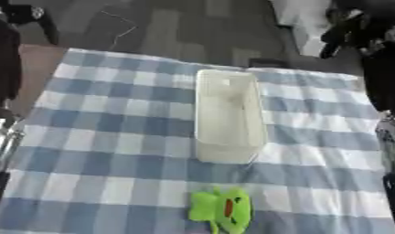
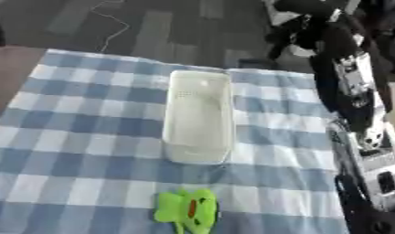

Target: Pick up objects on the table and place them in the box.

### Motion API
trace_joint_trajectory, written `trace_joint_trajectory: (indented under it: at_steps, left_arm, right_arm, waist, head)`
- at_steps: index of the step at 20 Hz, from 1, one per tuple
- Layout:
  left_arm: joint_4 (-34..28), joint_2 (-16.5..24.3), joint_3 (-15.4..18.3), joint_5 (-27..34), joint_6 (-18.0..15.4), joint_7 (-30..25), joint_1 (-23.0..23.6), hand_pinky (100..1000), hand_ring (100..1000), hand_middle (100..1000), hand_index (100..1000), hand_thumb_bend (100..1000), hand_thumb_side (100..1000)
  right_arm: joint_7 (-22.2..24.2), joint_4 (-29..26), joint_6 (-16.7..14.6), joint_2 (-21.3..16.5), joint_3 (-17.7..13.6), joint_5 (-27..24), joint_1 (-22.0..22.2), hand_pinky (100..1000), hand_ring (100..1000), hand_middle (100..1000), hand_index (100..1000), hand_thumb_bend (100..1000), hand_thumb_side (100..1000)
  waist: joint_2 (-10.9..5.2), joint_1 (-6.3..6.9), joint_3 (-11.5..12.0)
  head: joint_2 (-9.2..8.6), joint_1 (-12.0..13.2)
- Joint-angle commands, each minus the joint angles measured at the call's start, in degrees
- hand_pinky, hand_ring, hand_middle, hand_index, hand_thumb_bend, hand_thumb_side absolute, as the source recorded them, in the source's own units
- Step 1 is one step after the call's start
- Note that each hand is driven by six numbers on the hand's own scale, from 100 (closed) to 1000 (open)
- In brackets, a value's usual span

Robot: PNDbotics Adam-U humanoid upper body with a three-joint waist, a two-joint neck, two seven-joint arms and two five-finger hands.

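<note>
At the six o'clock edge of the bench [image 1: 88, 137], draped in a blue-and-white checked cloth, lies the one thing I can see to pick up: a small lime-green plush toy with a red patch in its middle [image 1: 222, 210], lumpy and rounded, resting flat on the fabric. Just beyond it toward twelve o'clock sits the long white translucent plastic box [image 1: 227, 114], open-topped, with thin smooth walls and rounded corners, apparently empty. The right robot hand [image 2: 301, 29] hangs dark and blurred at about one o'clock, off past the far corner of the bench, and I cannot tell how its fingers are set; the left robot hand shows dark at about eleven o'clock, past the far left corner. I judge the step ahead to be reaching for the toy. I would come down from above, close across its narrower width, lift clear of the soft cloth so it doesn't bunch, then release low inside the light box.
</note>
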Motion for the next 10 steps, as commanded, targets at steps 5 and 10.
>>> trace_joint_trajectory:
  at_steps: [5,10]
  left_arm:
    - [-0.7,1.0,-0.1,-0.1,-0.1,-0.9,-0.3,194,759,852,823,260,994]
    - [-0.7,0.9,-0.5,0.0,-0.1,-1.5,-0.1,174,759,855,823,259,994]
  right_arm:
    - [3.9,1.3,-11.6,-10.1,5.6,2.8,-3.2,640,679,775,766,217,936]
    - [5.1,1.5,-14.6,-11.5,8.5,3.3,-2.2,643,685,786,796,236,949]
  waist:
    - [-0.59,0.13,-0.1]
    - [-0.52,0.09,-0.1]
  head:
    - [0.9,0.7]
    - [1.43,0.3]
